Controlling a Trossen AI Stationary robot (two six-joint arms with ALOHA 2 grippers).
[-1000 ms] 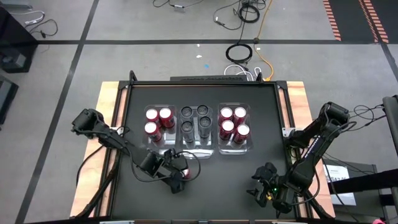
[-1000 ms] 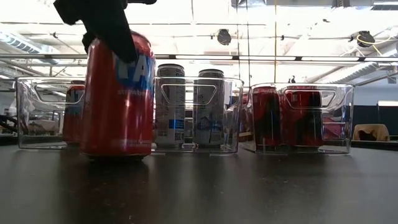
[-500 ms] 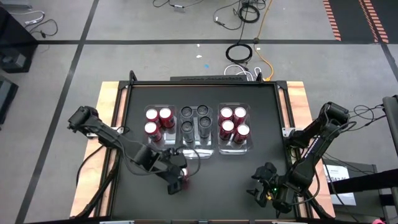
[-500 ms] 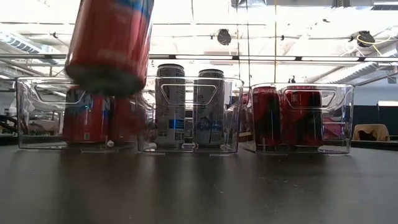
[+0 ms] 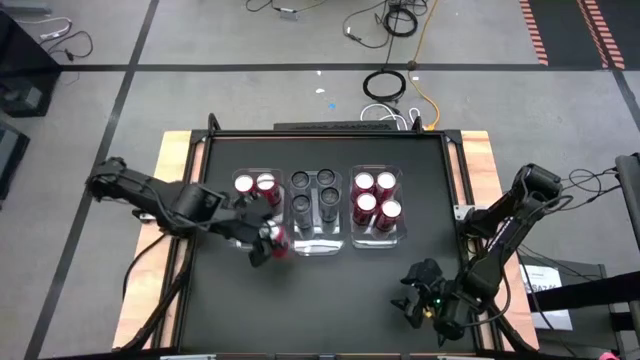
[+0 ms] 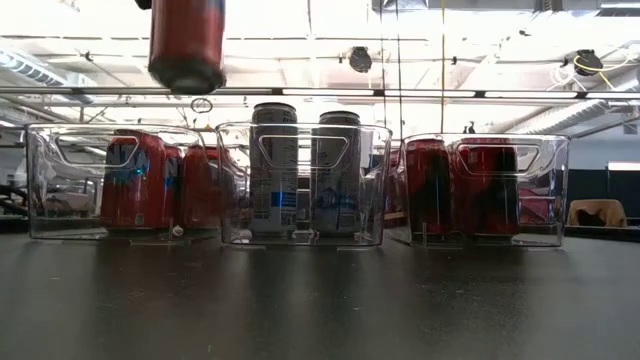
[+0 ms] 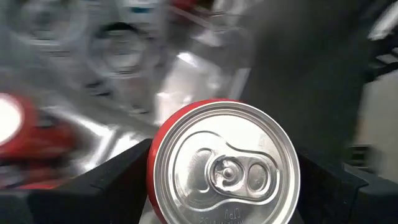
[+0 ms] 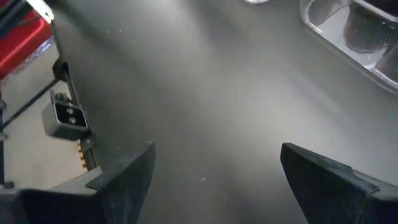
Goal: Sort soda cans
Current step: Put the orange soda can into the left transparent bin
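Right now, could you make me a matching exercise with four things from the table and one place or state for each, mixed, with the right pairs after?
Things:
1. left end effector
2. right end effector
3. dark cans
4. lifted red can

Places or states:
A. standing in the middle bin
B. open, holding nothing, near the table's front right
C. in the air above the left bin
D. closed around a red can

Pairs: 1-D, 2-B, 3-A, 4-C

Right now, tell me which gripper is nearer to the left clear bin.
Left. The left gripper holds a red can in its fingers at the left bin's near right corner. The right gripper waits open at the table's near right, far from it.
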